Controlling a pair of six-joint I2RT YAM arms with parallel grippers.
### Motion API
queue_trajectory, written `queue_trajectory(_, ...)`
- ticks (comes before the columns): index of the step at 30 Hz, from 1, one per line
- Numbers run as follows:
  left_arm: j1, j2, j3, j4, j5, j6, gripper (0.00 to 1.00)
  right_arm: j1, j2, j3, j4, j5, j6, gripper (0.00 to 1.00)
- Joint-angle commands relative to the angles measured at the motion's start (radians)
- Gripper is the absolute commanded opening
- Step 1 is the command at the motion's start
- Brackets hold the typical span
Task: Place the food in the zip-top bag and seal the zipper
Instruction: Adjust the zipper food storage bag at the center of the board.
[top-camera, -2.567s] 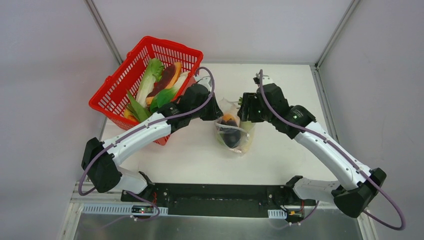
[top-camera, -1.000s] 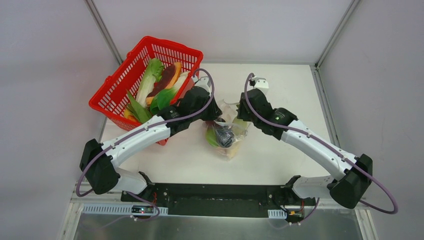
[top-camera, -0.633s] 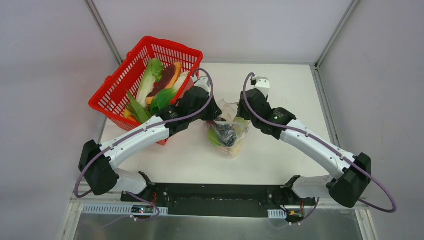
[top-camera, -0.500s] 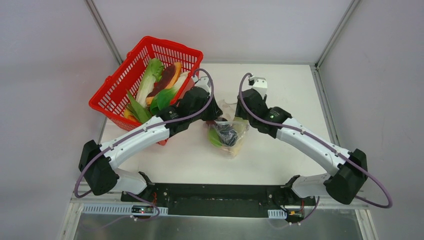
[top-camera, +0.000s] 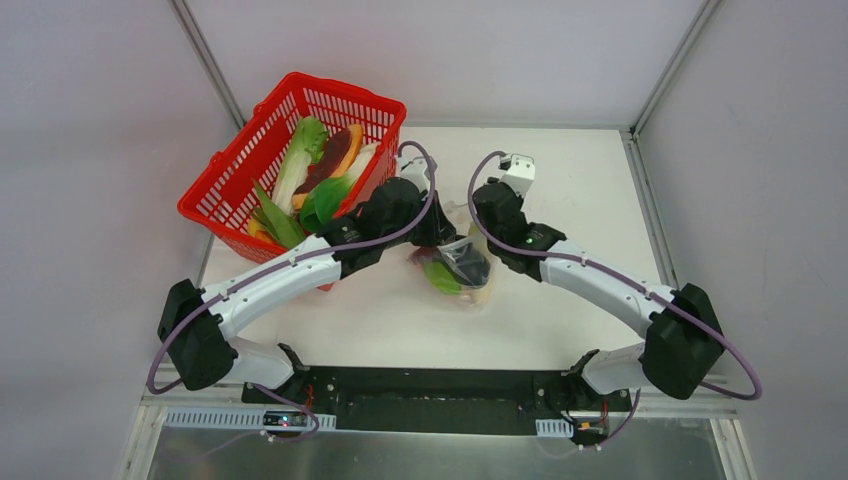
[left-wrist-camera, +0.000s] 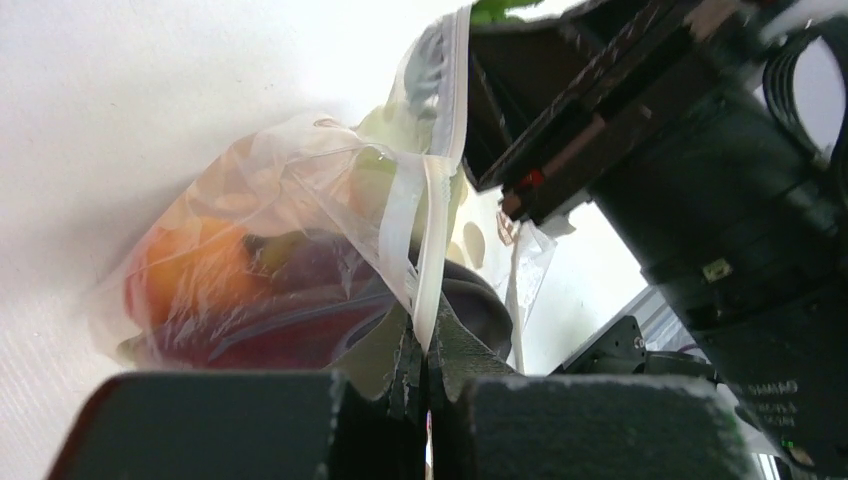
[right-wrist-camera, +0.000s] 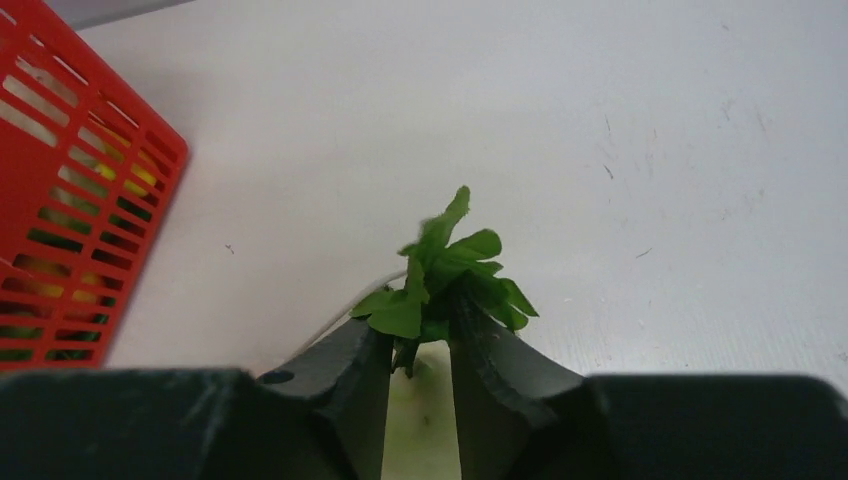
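- The clear, crinkly plastic zip-top bag (top-camera: 458, 272) lies on the white table (top-camera: 580, 190), between both claws, with a round orange fruit (left-wrist-camera: 190, 265) inside.
- The left gripper (left-wrist-camera: 425, 350) is clamped on the pale zipper strip (left-wrist-camera: 430, 250).
- The right gripper (right-wrist-camera: 420, 350) pinches a green leafy tuft (right-wrist-camera: 450, 265).

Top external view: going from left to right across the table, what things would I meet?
Red mesh basket of toy vegetables → clear zip-top bag with food inside → right arm's black joint.
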Motion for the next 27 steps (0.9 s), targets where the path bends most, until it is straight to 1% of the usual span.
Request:
queue_trajectory(1,-0.010,-0.031,-0.001,0.066,0.031,0.023,0.00,-0.042,0.014,-0.009,0.141,0.001,-0.038,0.20)
queue_trajectory(4,-0.011,-0.032,-0.006,0.060,0.020,0.026,0.00,-0.063,-0.005,-0.017,0.142,-0.047,-0.050,0.04)
queue_trajectory(6,-0.010,-0.032,-0.009,0.058,0.015,0.029,0.00,-0.074,-0.030,-0.026,0.143,-0.094,-0.063,0.00)
queue_trajectory(9,-0.010,-0.024,-0.005,0.051,0.010,0.033,0.00,-0.080,-0.082,-0.040,0.143,-0.201,-0.101,0.00)
queue_trajectory(14,-0.010,-0.002,0.018,0.026,-0.017,0.037,0.00,-0.082,-0.220,-0.062,0.130,-0.510,-0.208,0.00)
queue_trajectory(18,-0.010,0.006,0.029,0.028,-0.016,0.038,0.00,-0.083,-0.308,-0.071,0.075,-0.641,-0.300,0.00)
queue_trajectory(21,-0.010,0.006,0.041,0.032,-0.016,0.047,0.00,-0.082,-0.305,-0.030,-0.053,-0.726,-0.378,0.00)
queue_trajectory(22,-0.010,0.007,0.048,0.030,-0.016,0.050,0.00,-0.083,-0.294,-0.016,-0.089,-0.729,-0.387,0.00)
queue_trajectory(24,-0.008,0.011,0.061,0.025,-0.016,0.055,0.00,-0.082,-0.267,0.004,-0.159,-0.789,-0.415,0.00)
queue_trajectory(27,-0.007,0.012,0.074,0.027,-0.016,0.055,0.00,-0.081,-0.250,-0.008,-0.197,-0.855,-0.451,0.00)
